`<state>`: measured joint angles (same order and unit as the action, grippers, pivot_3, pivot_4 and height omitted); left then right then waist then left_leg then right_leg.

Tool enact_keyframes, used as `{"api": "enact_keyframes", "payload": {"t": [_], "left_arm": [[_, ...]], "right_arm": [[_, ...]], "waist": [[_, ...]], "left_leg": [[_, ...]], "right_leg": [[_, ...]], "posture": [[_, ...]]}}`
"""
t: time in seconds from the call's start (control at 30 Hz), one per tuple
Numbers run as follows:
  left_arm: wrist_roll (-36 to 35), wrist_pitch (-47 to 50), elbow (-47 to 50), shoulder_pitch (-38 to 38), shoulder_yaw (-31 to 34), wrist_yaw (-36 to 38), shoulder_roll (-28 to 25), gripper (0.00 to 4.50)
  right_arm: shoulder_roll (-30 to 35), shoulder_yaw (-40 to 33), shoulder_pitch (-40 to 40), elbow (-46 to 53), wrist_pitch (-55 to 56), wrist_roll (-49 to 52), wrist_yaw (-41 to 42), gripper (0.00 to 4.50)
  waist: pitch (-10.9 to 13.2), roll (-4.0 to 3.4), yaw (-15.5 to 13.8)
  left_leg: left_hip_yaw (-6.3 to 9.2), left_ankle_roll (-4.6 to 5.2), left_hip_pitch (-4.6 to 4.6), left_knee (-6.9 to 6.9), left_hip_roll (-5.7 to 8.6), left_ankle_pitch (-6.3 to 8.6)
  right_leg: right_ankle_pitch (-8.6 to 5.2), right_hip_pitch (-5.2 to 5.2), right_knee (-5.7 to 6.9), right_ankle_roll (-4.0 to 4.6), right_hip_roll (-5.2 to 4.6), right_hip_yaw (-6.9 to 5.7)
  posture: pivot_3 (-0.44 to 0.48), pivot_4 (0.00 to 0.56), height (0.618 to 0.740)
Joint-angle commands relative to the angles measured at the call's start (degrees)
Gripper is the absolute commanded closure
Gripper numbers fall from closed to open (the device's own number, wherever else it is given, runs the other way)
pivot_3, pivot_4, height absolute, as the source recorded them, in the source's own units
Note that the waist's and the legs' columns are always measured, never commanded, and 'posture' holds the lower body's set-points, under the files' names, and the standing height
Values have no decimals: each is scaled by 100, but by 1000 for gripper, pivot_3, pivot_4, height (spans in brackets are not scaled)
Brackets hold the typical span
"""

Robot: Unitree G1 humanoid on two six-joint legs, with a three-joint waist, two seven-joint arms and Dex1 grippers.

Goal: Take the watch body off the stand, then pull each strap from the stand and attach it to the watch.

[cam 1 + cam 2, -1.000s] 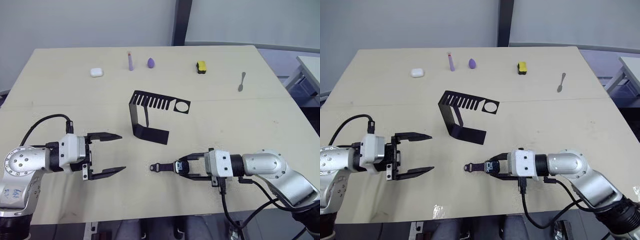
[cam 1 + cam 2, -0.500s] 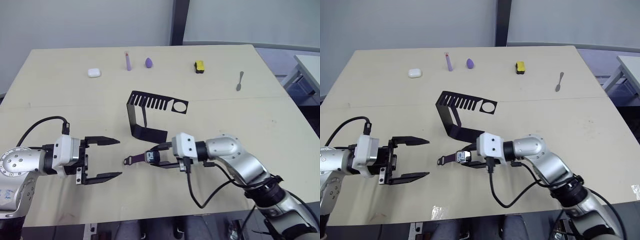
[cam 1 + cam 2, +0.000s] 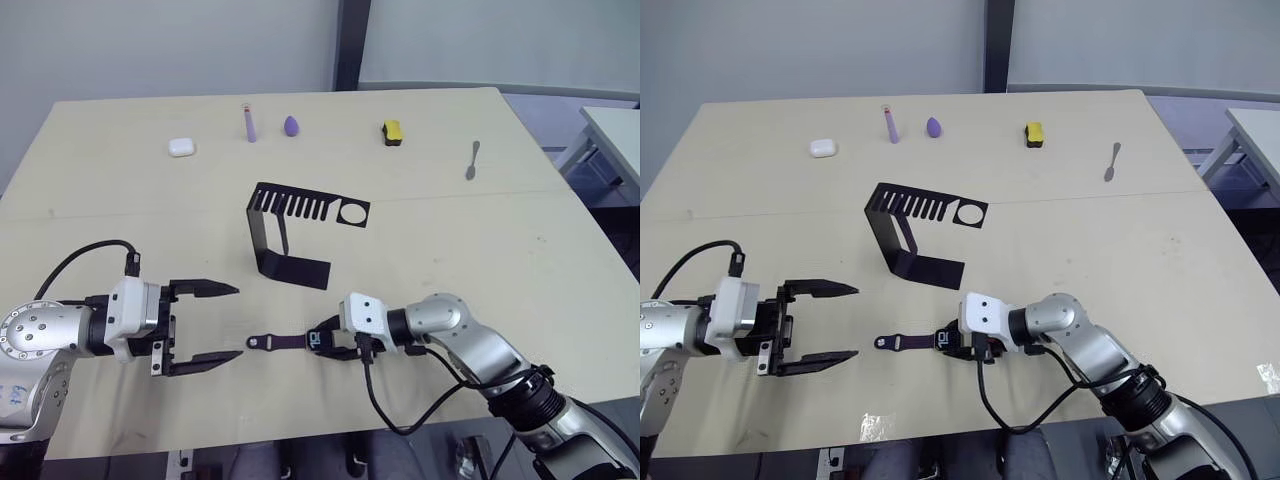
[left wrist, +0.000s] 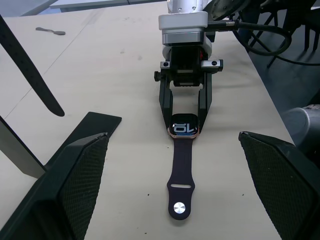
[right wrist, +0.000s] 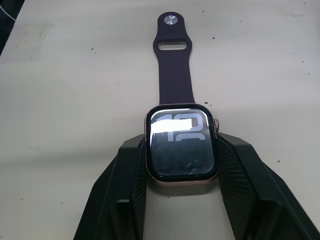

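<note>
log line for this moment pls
right gripper: shut on watch body | one strap attached, lying flat on table | left gripper: open, facing the watch | stand: behind them

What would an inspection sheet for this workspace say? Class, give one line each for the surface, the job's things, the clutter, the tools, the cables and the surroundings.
Surface: pale wooden table, lightly marked.
Job's things: watch body with one strap attached, lying flat on the table; black stand behind it; second strap hanging at the stand.
Clutter: white earbud case, purple tube, purple egg-shaped sponge, yellow-and-black block, spoon, all along the far edge.
Tools: right tool shut on the watch body; left tool open, facing the strap's free end.
Cables: black cable at the left wrist; another looping under the right arm.
Surroundings: grey wall, another table at the right.
</note>
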<state>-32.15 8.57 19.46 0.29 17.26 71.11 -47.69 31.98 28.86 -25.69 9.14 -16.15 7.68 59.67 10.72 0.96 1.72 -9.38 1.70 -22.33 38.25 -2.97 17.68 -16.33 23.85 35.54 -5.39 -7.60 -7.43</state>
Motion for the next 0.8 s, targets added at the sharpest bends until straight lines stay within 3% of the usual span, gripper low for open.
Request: {"api": "enact_keyframes", "payload": {"t": [0.03,0.17,0.43,0.67,0.8], "left_arm": [[13,-115,129,7,33,-62,-21,0],[15,-135,153,115,83,-74,-38,0],[125,-546,-338,693,733,-375,205,0],[719,-1649,-2058,749,1365,-914,467,0],[808,-2123,-2934,675,1683,-1256,530,0]], "right_arm": [[36,-112,-59,-197,431,-94,203,1953],[324,-574,73,-206,813,260,531,123],[1207,-2726,1108,-616,1548,1405,1001,50],[1440,-4608,1389,-2959,2554,1332,66,50],[1616,-4961,1651,-4182,3454,965,-160,50]], "waist": [[0,0,-4],[0,0,-16],[0,0,-17],[0,0,-13],[0,0,-16]], "left_leg": [[0,0,0,0,0,0],[0,1,-1,0,2,0],[0,11,3,2,6,5],[-4,4,16,-7,1,3],[-8,10,15,-7,4,6]], "right_leg": [[0,0,0,0,0,0],[0,0,0,0,-2,1],[1,-10,-26,-2,-9,-1],[0,-13,-32,0,-5,-4],[0,-14,-39,0,-10,-3]], "posture": [[0,150,740],[0,150,740],[0,150,740],[0,150,740],[0,150,740]]}}
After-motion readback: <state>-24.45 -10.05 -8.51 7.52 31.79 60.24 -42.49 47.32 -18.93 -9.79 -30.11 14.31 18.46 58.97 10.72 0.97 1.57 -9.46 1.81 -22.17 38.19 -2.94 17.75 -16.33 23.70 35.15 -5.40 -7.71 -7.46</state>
